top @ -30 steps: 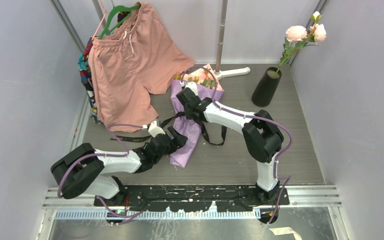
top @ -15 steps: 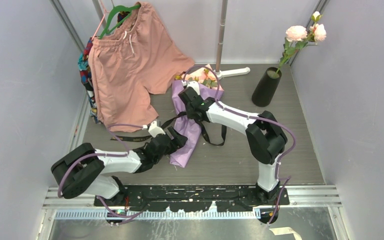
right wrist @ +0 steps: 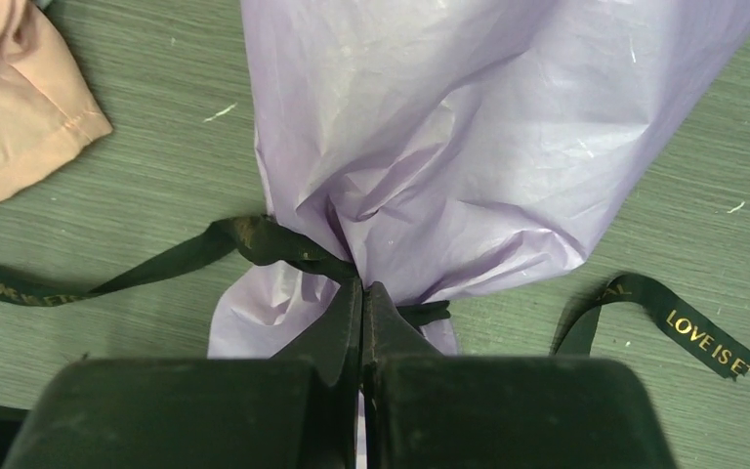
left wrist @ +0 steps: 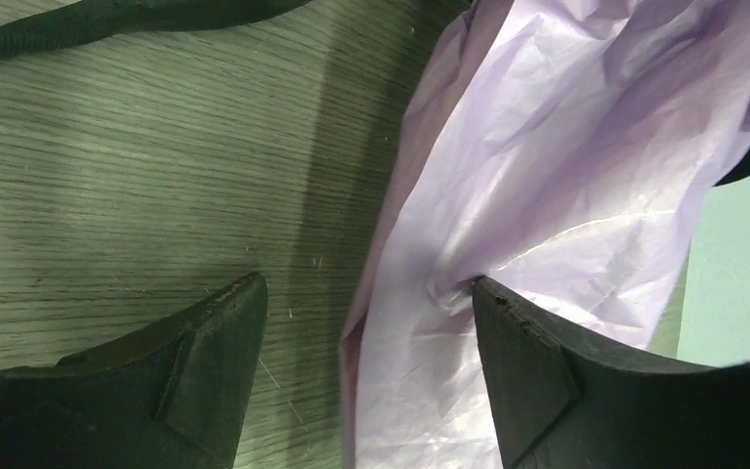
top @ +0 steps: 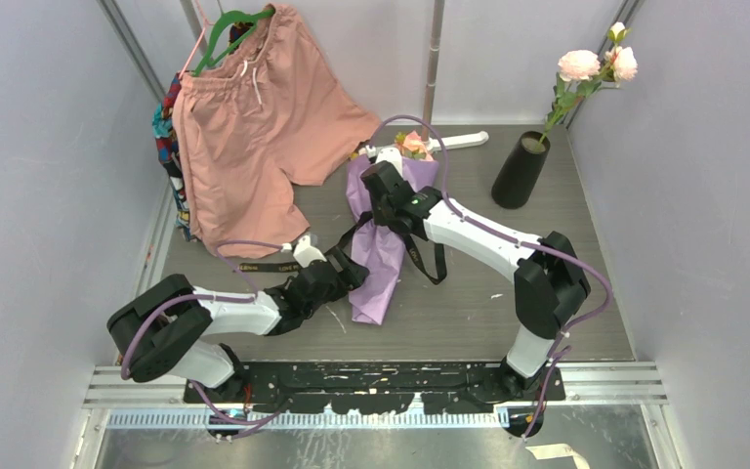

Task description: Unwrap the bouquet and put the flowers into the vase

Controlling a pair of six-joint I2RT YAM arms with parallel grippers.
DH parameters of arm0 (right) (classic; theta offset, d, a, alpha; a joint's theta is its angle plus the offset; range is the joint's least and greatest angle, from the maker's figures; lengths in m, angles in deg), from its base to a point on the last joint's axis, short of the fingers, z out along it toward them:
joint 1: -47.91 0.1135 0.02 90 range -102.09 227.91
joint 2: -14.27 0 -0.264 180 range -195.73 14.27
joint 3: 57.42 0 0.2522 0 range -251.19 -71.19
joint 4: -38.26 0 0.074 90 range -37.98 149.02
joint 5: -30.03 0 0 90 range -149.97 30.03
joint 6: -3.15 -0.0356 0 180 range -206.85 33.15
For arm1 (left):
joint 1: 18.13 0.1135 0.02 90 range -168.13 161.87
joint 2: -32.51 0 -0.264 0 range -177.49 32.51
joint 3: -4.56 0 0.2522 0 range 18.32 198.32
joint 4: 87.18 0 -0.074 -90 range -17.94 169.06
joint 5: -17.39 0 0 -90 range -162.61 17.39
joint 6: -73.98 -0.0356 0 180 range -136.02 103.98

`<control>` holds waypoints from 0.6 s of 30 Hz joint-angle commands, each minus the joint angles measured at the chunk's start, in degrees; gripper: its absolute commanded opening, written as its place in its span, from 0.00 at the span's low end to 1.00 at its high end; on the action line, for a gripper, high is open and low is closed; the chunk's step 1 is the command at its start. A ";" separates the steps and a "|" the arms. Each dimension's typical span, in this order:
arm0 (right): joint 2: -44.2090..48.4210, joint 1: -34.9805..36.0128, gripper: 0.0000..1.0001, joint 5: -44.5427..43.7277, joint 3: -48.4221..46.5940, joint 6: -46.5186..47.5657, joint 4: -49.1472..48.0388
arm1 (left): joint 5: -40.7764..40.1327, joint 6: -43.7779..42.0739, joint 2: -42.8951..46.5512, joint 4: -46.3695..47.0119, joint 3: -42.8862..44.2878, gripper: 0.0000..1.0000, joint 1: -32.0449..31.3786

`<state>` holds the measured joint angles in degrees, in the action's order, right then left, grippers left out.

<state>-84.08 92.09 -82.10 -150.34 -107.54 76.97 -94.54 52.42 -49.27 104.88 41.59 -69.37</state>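
Starting nearest the bases: left gripper (left wrist: 366, 288) sits low over the table (top: 469, 303) at the narrow tail of the bouquet (top: 376, 269). Its fingers are spread wide and grip nothing; one is over bare wood, the other touches the lilac paper, so the paper's edge runs up the gap. Bouquet is lifted at the waist, long axis near-to-far w/ a slight lean right: tail toward the left arm, open mouth away from both bases. Mid-length, at the waist, the black ribbon (right wrist: 688, 322) is knotted round the paper. Right gripper (right wrist: 361, 293) has its tips pressed together right at that knot, apparently nipping the ribbon; whether a fold of paper is caught too, can't tell. Loose ribbon ends trail out left and right over the wood, i.e. crosswise to the cone. So the next move prob. turns on this: a pull at the knot should go across the cone's axis, not along it, while the left gripper, nearer the tail, could pin the paper. Farther on, the flowers (top: 412, 145) peek from the mouth just beyond the right wrist, w/ salmon shorts (top: 254, 127) hanging to the left. Farthest, at the back right, the vase (top: 520, 171) stands upright, well apart from the bouquet, holding two paler blooms (top: 579, 65); right arm is nearer for that trip.
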 commanded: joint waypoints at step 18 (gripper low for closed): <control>-1.31 0.19 0.01 0.49 4.10 -1.53 -3.57 | 0.06 -1.94 0.77 -0.25 1.96 0.77 0.24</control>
<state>-86.75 92.09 -81.66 -146.36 -108.17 76.10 -94.46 52.01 -49.25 104.44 41.81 -69.37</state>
